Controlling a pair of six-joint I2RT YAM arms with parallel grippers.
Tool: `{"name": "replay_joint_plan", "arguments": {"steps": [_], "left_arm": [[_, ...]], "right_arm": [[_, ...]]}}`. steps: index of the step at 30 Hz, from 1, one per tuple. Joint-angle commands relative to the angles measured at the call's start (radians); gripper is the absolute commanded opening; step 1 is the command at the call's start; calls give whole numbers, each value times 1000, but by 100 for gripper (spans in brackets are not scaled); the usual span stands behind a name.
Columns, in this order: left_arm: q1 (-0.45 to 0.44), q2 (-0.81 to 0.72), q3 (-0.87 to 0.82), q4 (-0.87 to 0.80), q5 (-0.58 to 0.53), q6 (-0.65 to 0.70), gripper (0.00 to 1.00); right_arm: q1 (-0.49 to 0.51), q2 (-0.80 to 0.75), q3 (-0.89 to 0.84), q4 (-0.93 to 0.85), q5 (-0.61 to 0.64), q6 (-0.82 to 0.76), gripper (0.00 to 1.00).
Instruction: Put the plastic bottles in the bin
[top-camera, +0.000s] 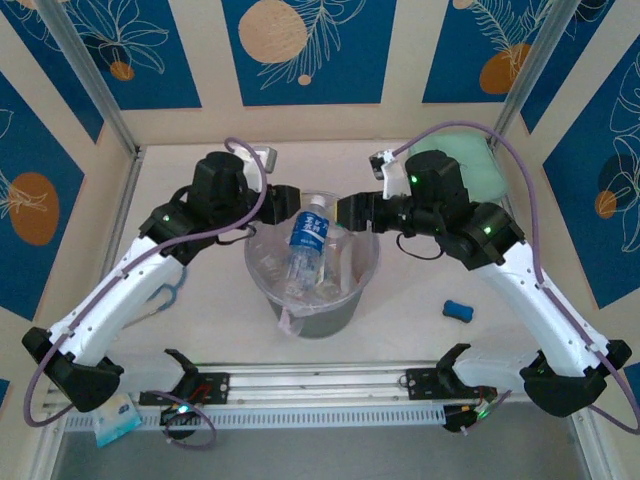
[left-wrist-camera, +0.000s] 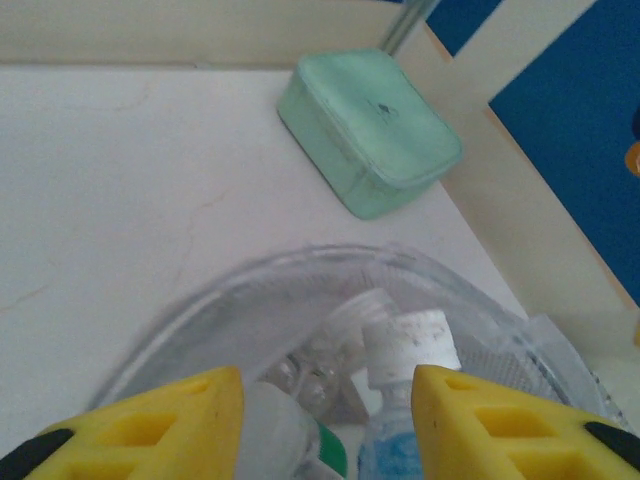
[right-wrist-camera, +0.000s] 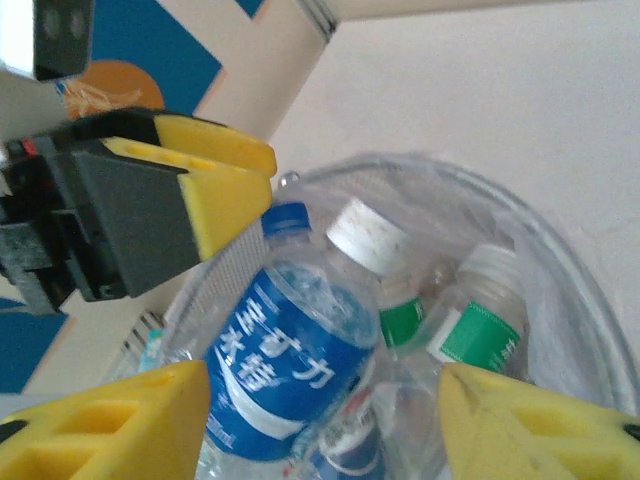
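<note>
Bright, even, soft light throughout; only a faint shadow beside the bin (top-camera: 320, 322); wrist views blurry, softest at their bottom edges

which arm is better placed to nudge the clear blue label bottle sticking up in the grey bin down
Right, probably. The clear plastic bottle with the blue label sits beyond the open fingers of the right tool in the round grey bin; the left tool sits aside, near its cap.

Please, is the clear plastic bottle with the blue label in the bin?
In: that bottle leans inside the round grey lined bin, among other bottles.
</note>
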Motion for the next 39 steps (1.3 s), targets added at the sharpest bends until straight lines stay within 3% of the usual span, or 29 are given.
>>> {"name": "replay_joint_plan", "arguments": {"steps": [1, 11, 20, 26, 32, 39], "left_arm": [[-56, -13, -9, -20, -7, -7, 46], [-198, 2, -88, -29, -93, -47, 42], [-198, -24, -213, 16, -162, -78, 38], [-187, -24, -163, 49, -177, -60, 39], [-182, -9, 2, 13, -207, 32, 66], [-152, -1, 175, -66, -227, 152, 91]], "right_arm": [[0, -8, -23, -72, -50, -44, 58], [80, 32, -52, -88, -11, -91, 54], [87, 88, -187, 5, 9, -50, 46], [67, 81, -149, 24, 4, -52, 45], [8, 42, -31, 23, -40, -97, 49], [-119, -4, 15, -8, -38, -142, 62]]}}
